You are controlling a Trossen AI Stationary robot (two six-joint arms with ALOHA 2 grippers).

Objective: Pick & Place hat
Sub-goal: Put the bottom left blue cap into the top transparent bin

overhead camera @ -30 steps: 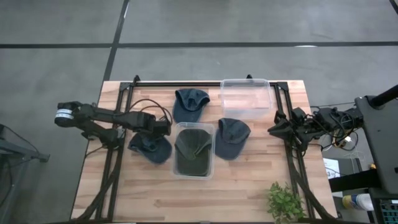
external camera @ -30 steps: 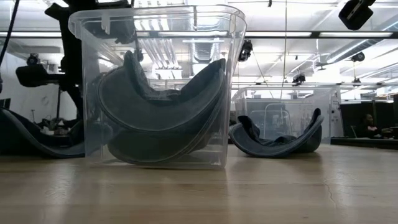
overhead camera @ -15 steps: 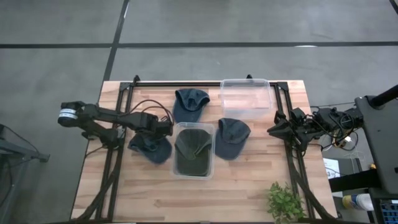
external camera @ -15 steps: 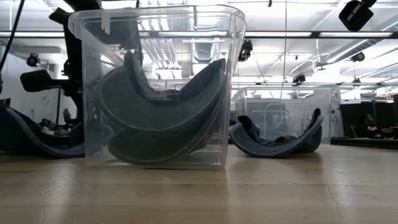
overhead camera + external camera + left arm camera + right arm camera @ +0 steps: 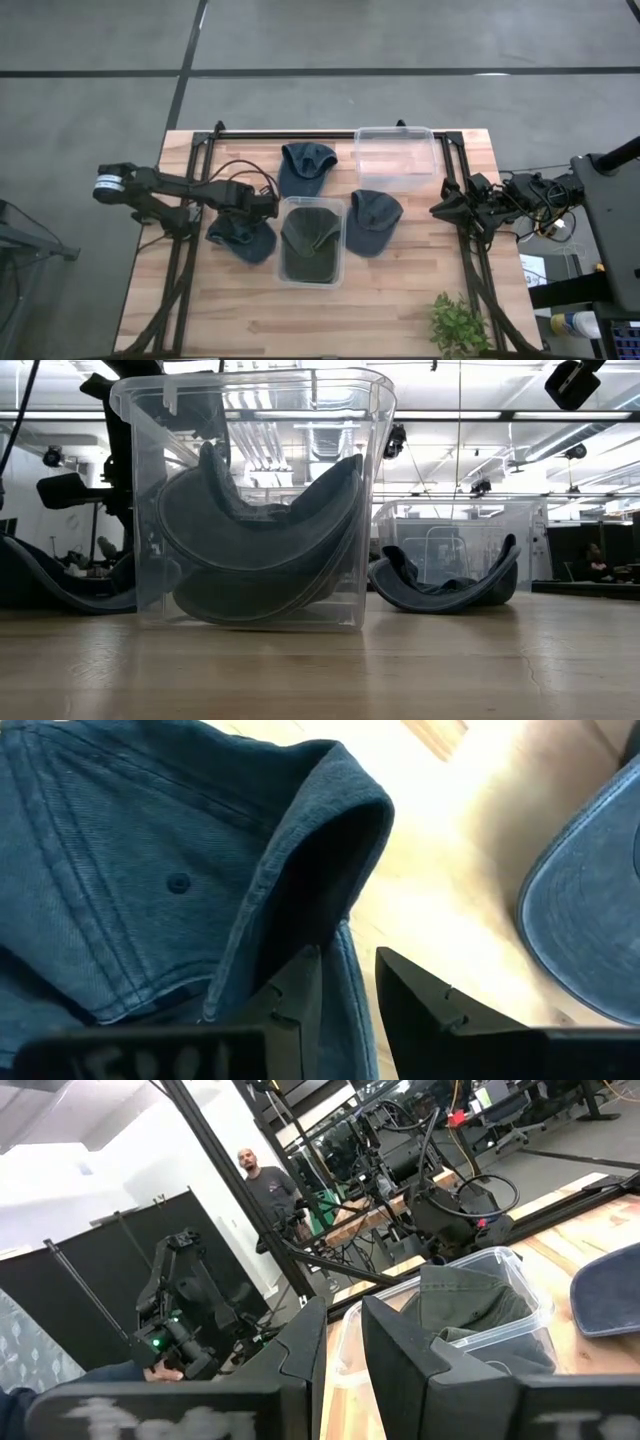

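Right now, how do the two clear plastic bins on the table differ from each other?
The near bin holds a dark olive hat, while the far bin holds no hat; bare wood shows through it. The near bin sits mid-table between two blue hats, while the far bin stands at the back edge toward the right arm's side. Both are clear, lidless and upright.

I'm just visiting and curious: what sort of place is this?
Probably a robotics lab: a wooden table with a left gripper by a blue cap, and more equipment racks behind.
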